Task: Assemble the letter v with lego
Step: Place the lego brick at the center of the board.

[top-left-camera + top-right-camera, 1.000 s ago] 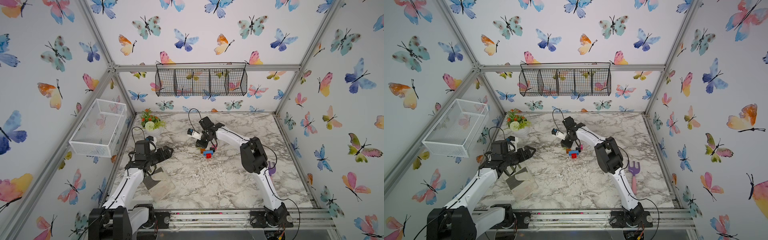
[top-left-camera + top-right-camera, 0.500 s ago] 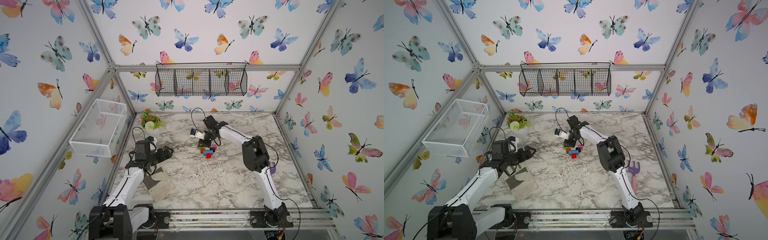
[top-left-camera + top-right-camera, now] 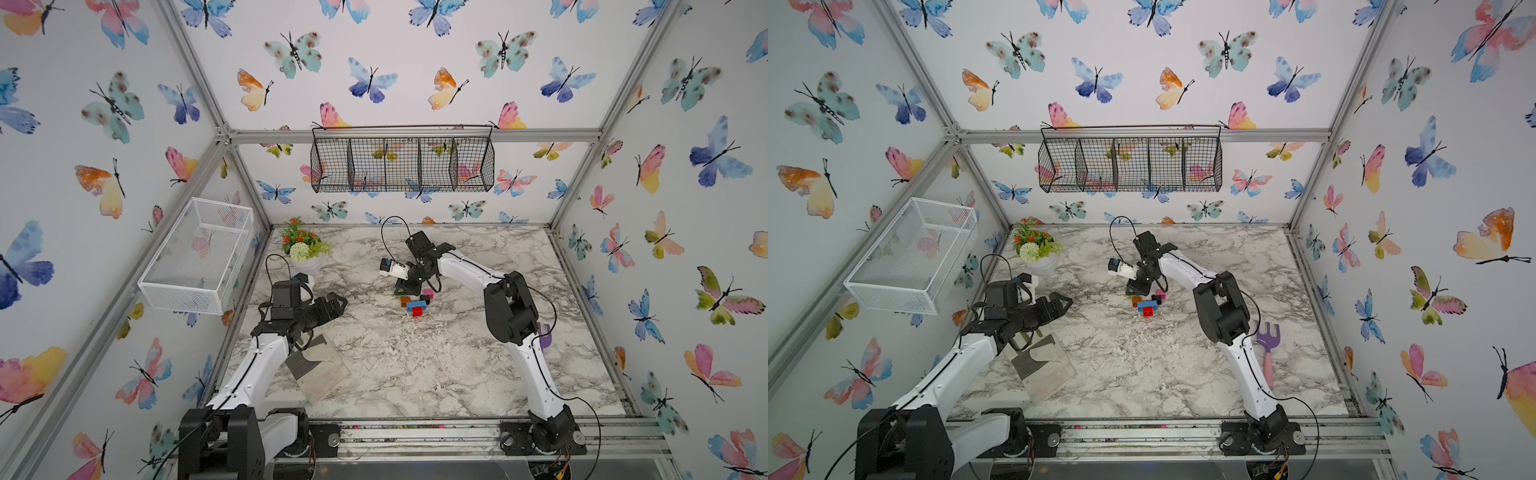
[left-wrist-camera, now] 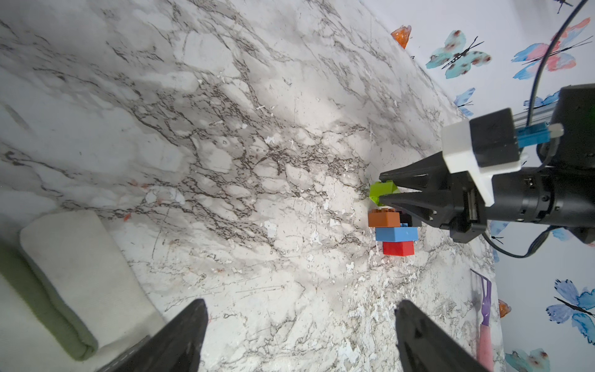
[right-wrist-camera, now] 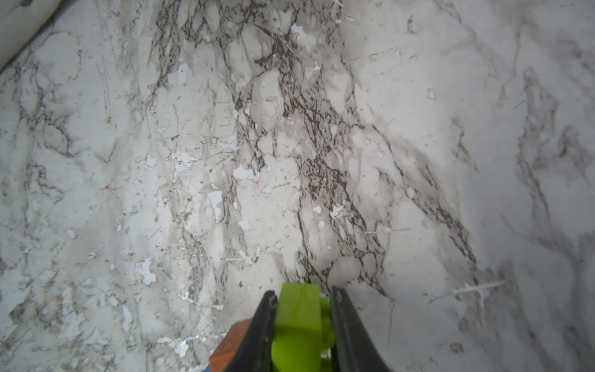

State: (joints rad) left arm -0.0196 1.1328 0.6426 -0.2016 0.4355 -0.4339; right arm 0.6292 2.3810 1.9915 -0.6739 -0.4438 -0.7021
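Your right gripper (image 5: 303,291) is closed on the lime-green brick (image 4: 383,190), which sits firmly between its two fingers. This brick is just beside the orange brick (image 4: 383,218); if they touch, one cannot tell. The orange brick is part of the unfinished letter v (image 3: 415,305), which lies near the middle of the marble table (image 3: 415,374), with the blue bar (image 4: 396,234) and the red brick (image 4: 398,248). Your left gripper (image 4: 301,304) stands wide open and holds nothing, well apart from the bricks.

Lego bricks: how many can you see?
6. Red, blue, orange, black and pink cluster together on the table; the green one is held in the right gripper beside the orange. Others may hide under it.
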